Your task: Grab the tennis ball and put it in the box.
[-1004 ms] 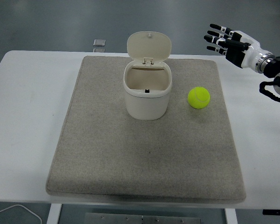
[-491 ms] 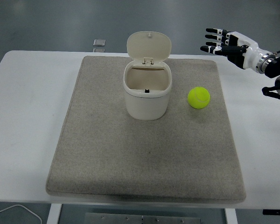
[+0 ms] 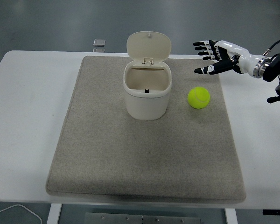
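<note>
Since the earlier frames, the right robot hand (image 3: 213,57) has come in further from the right edge and dropped lower, so that it now hangs above the far right corner of the mat (image 3: 144,154), behind and a little to the right of the ball (image 3: 199,97). Its fingers (image 3: 201,45) are spread wide and hold nothing; they point left toward the box (image 3: 147,93). White shell covers the back of the hand, with black and white fingers and a dark wrist behind it.

Nothing else has shifted. The ball lies on the mat just to the right of the box, apart from it and apart from the hand. It is round, fuzzy and bright yellow-green; no print can be read on it.

The box is a small cream bin of smooth plastic with rounded corners. Its hinged lid (image 3: 149,46) stands upright at the back, leaving the mouth open. A small dark mark shows inside on the front wall. No label is legible.

The mat is a grey, felt-like rectangle with rounded corners, lying on the white surface (image 3: 28,116). A small flat grey square (image 3: 99,43) sits at the far edge of the surface, and a white cable (image 3: 16,210) curls below the near left corner.
</note>
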`<control>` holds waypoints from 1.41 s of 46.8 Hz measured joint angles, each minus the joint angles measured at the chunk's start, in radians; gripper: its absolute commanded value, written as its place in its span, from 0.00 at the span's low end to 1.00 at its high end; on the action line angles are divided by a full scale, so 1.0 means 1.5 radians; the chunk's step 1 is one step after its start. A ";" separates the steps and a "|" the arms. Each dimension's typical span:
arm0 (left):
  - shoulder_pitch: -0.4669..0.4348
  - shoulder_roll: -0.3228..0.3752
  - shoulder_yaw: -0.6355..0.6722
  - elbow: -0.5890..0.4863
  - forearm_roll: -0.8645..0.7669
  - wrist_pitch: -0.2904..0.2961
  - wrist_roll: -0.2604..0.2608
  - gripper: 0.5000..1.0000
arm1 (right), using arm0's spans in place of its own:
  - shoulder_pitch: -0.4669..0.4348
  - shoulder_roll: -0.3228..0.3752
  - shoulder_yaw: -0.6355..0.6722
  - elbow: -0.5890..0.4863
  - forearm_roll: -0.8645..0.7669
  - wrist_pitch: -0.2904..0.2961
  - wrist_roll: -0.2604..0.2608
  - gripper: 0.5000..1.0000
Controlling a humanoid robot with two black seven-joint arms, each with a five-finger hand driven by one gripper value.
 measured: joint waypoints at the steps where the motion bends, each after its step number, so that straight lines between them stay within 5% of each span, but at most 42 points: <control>1: 0.000 0.000 0.000 0.000 0.000 0.000 0.000 0.98 | 0.000 -0.005 0.000 0.001 -0.015 0.000 0.005 0.85; 21: 0.000 0.000 0.000 0.000 0.000 0.000 0.000 0.98 | 0.005 -0.044 -0.053 0.017 -0.195 0.059 0.091 0.85; 66: 0.000 0.000 0.000 0.000 0.000 0.000 0.000 0.98 | -0.022 -0.009 -0.101 0.017 -0.266 -0.038 0.102 0.84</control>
